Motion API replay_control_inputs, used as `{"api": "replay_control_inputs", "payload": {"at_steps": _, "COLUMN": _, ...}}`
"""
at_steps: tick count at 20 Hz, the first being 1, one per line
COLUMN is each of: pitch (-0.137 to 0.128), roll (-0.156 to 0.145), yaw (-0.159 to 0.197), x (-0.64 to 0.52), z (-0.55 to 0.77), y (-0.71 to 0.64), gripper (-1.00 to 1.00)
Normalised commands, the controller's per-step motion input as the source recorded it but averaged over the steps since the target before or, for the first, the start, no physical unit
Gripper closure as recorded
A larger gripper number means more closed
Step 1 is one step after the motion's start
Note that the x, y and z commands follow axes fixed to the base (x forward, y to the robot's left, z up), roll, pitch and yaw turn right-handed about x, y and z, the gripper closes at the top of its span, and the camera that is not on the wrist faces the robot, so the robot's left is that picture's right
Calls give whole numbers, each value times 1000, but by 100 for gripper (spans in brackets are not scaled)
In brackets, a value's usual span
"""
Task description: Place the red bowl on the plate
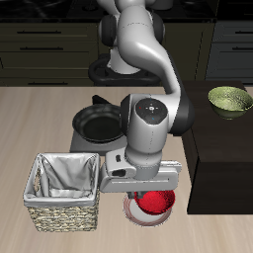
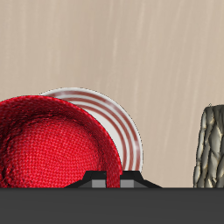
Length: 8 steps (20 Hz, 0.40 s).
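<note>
In the exterior view, a square woven wicker basket with a grey cloth lining (image 1: 65,190) is sitting at the lower left of the frame, near the table's front edge. Just behind it, toward the middle, a black round frying pan (image 1: 98,126) is resting on a small grey stove on the pale wooden table (image 1: 30,119). At the centre, the grey and white robot arm (image 1: 148,109) is bending down over the lower middle, where the small red round bowl (image 1: 155,205) is lying over the small flat plate with a pinkish-red rim (image 1: 131,211). The gripper (image 1: 144,190) is hanging right above the bowl; whether its fingers are spread or pinching it I cannot tell. At the upper right, a pale-green patterned bowl (image 1: 230,100) is sitting on a dark raised counter (image 1: 222,158).

In the wrist view, the red bowl (image 2: 48,144) is overlapping the striped plate (image 2: 122,127), with the basket's woven wall (image 2: 210,149) nearby.
</note>
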Motion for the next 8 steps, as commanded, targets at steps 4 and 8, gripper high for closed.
{"api": "replay_control_inputs", "payload": {"at_steps": 4, "pitch": -37, "roll": -14, "yaw": 40, "x": -77, "z": 127, "y": 4, "gripper": -100}}
{"api": "replay_control_inputs", "payload": {"at_steps": 8, "pitch": -55, "roll": 20, "yaw": 4, "x": -123, "z": 251, "y": 47, "gripper": -100}}
